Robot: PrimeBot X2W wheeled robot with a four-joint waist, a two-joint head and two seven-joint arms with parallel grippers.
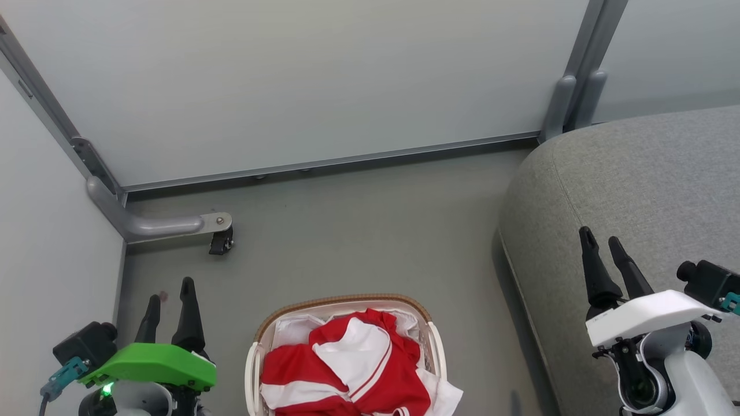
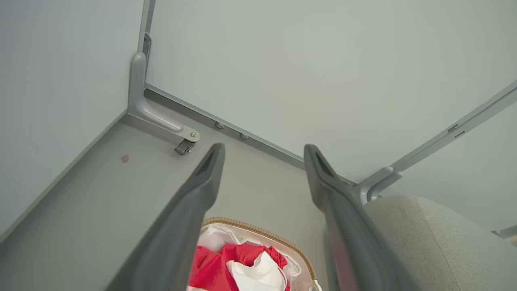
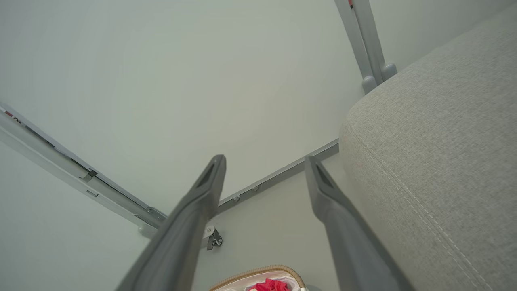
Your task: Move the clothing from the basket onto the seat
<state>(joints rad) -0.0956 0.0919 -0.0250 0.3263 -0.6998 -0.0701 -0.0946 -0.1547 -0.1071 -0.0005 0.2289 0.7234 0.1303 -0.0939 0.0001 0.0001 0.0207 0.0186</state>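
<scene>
1. SCENE
Grey floor (image 1: 358, 231). Pale wall panels (image 1: 289, 75) at far side and left. Grey frame foot (image 1: 167, 224) w/ small black caster (image 1: 221, 242) on floor at far left corner.

2. TASK ITEMS
- Basket (image 1: 341, 301): on floor, near ctr, upright. Brown woven rim, white perforated sides. White liner (image 1: 292, 330) shows inside at far left.
- Clothing (image 1: 352, 370): piled inside basket, covering most of the opening. Red fabric w/ white panels; thin striped trim along one fold. White fabric hangs over near right rim; cannot tell if garment or liner.
- Seat (image 1: 647, 185): right side of scene. Grey woven cover, rounded corner toward far left, stitched seam along edge. Stands right of basket w/ a strip of floor between; not touching.

3. GRIPPERS
- L gripper (image 1: 170, 292): near left, over floor, left of basket and apart from it. Fingers point far, spread wide, gripping nothing.
- R gripper (image 1: 600, 236): near right. Head view shows it against seat's left part; R wrist view puts seat edge just right of its fingers. Contact w/ seat: cannot tell. Fingers point far, spread wide, gripping nothing.
</scene>
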